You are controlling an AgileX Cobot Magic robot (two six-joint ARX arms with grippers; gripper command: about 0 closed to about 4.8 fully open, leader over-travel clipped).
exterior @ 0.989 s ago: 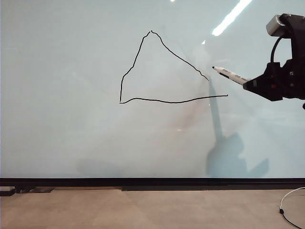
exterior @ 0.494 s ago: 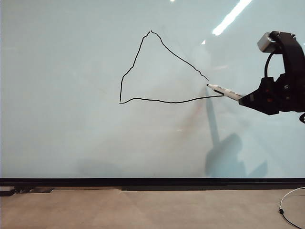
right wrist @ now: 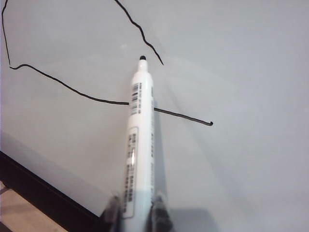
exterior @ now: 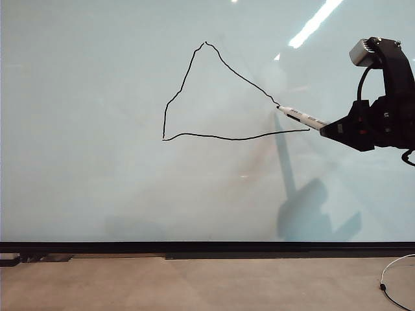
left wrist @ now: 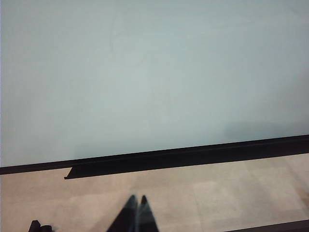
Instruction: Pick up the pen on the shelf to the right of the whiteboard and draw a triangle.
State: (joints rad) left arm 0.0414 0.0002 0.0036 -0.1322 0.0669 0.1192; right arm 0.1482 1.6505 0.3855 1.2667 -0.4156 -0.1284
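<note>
The whiteboard (exterior: pixel 97 97) fills the exterior view, and the black triangle (exterior: pixel 220 137) is drawn on it. The triangle's right side stops short of the base's right end. My right gripper (exterior: pixel 331 127) comes in from the right, shut on the white pen (exterior: pixel 305 117). The pen's dark tip sits at the lower end of the triangle's right side. In the right wrist view the pen (right wrist: pixel 137 130) runs out from the right gripper (right wrist: pixel 136 212) across the base line (right wrist: pixel 72 90). My left gripper (left wrist: pixel 137 198) is shut and empty, low over the floor. The shelf is out of view.
A black strip (exterior: pixel 207 247) runs along the board's lower edge above the beige floor. A white cable (exterior: pixel 395 272) lies on the floor at the right. A small dark object (left wrist: pixel 38 226) sits on the floor beside the left gripper.
The right gripper has carried the pen left and downward. Its tip, which was off to the right of the triangle, is now at the lower end of the right side. The left arm has not moved.
</note>
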